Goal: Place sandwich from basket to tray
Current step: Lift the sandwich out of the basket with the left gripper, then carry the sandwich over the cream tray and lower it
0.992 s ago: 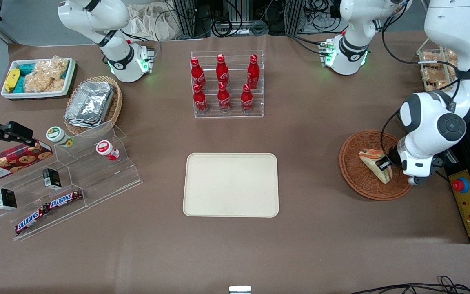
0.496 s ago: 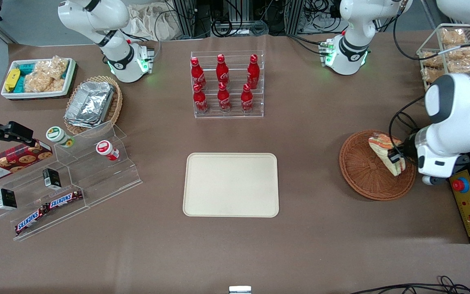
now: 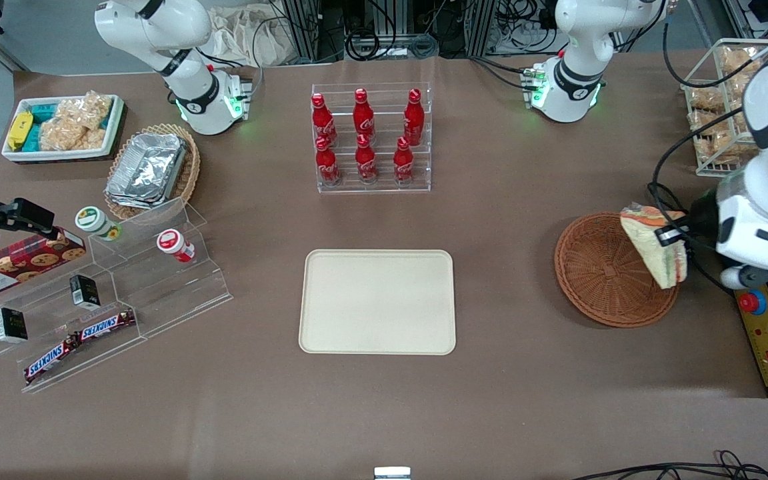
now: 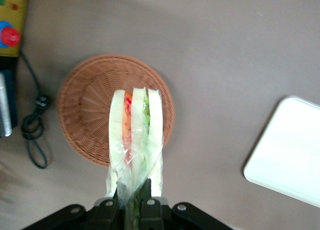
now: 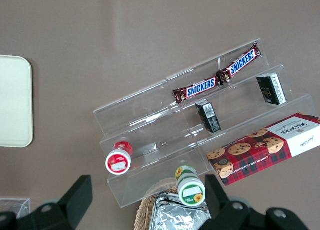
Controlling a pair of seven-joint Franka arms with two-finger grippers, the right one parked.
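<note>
Hanging above the round reddish-brown woven wicker basket (image 3: 607,272), over its rim toward the working arm's end of the table, the small triangular white-bread sandwich (image 3: 656,249) with orange, green and red filling is pinched between the fingers of the left arm's gripper (image 3: 674,235). The flat cream-beige rectangular tray (image 3: 377,301) is seen well apart from the basket, toward the parked arm's end.

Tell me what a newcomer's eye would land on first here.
First, the triangular white-bread sandwich with orange, green and red filling, clamped in the left arm's gripper above the rim of the round reddish-brown wicker basket. Next, the bare cream-beige rectangular tray mid-table, with the clear rack of red cola bottles farther from the front camera.
</note>
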